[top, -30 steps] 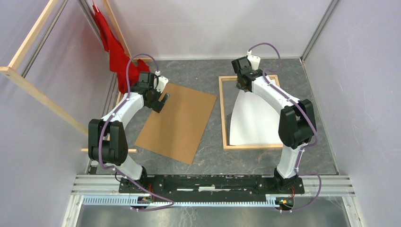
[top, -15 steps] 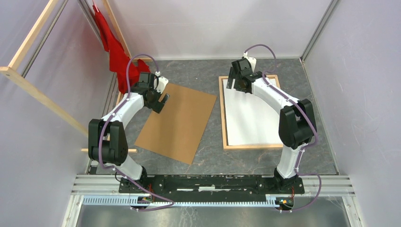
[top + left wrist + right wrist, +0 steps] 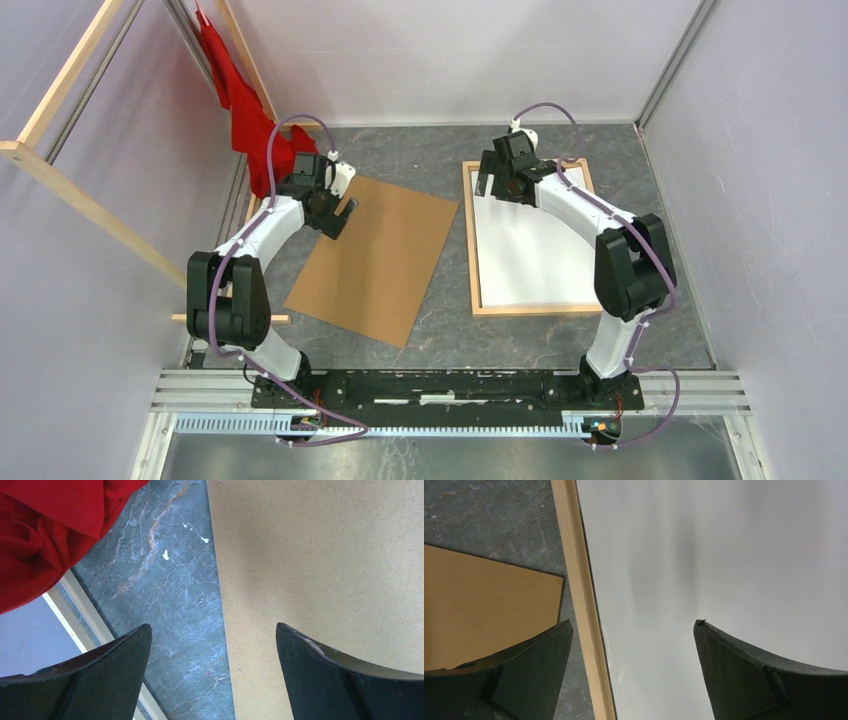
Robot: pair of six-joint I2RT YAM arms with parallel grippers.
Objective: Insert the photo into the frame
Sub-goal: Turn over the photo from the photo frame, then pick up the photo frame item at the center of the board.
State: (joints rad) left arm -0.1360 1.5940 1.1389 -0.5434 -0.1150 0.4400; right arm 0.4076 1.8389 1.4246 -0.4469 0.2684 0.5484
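The photo (image 3: 533, 250) lies flat, white back up, inside the light-wood frame (image 3: 470, 250) on the right of the table. It also shows in the right wrist view (image 3: 724, 555) beside the frame's left rail (image 3: 579, 595). My right gripper (image 3: 489, 180) is open and empty over the frame's far left corner, its jaws astride the rail (image 3: 634, 627). My left gripper (image 3: 345, 215) is open and empty over the far left edge of the brown hardboard panel (image 3: 375, 255), as the left wrist view (image 3: 214, 630) shows.
A red cloth (image 3: 245, 110) hangs at the far left, also in the left wrist view (image 3: 45, 535). Long wooden rails (image 3: 70, 190) lean on the left wall. The hardboard panel's corner (image 3: 489, 610) lies close to the frame's left rail. Pale walls enclose the table.
One second ago the photo was held up and curved over the frame. It now lies flat inside it. My right gripper has let go and shifted left to the frame's far left corner.
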